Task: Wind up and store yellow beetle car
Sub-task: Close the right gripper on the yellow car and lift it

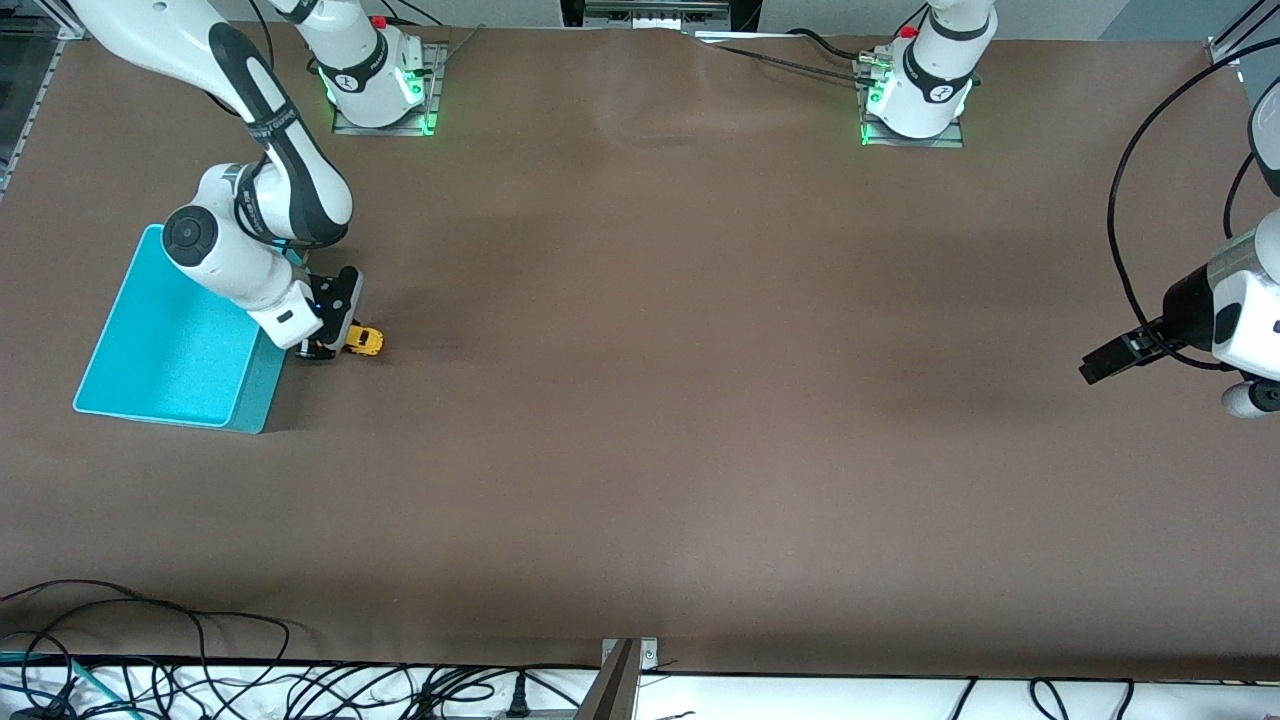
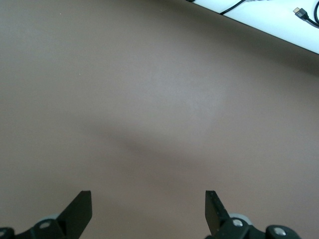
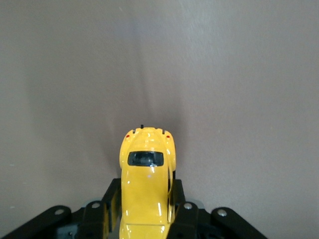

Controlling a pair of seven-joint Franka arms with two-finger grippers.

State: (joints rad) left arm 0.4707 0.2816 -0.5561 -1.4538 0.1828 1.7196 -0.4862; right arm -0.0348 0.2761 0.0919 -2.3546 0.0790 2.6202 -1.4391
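Observation:
The yellow beetle car (image 1: pixel 364 341) is a tiny rounded toy with dark windows, down at the brown table right beside the teal bin (image 1: pixel 150 345). My right gripper (image 1: pixel 330 345) is shut on the car, its black fingers pressed on both sides of the body. In the right wrist view the car (image 3: pixel 146 186) sticks out from between the fingers (image 3: pixel 110 199). My left gripper (image 1: pixel 1100 365) is open and empty, waiting above the table at the left arm's end. In the left wrist view its fingertips (image 2: pixel 82 206) stand wide apart over bare table.
The teal bin is open-topped and holds nothing that shows; the right arm's wrist hangs over its rim. Cables (image 1: pixel 150 670) lie along the table's edge nearest the front camera. A white strip with cables (image 2: pixel 279 20) shows in the left wrist view.

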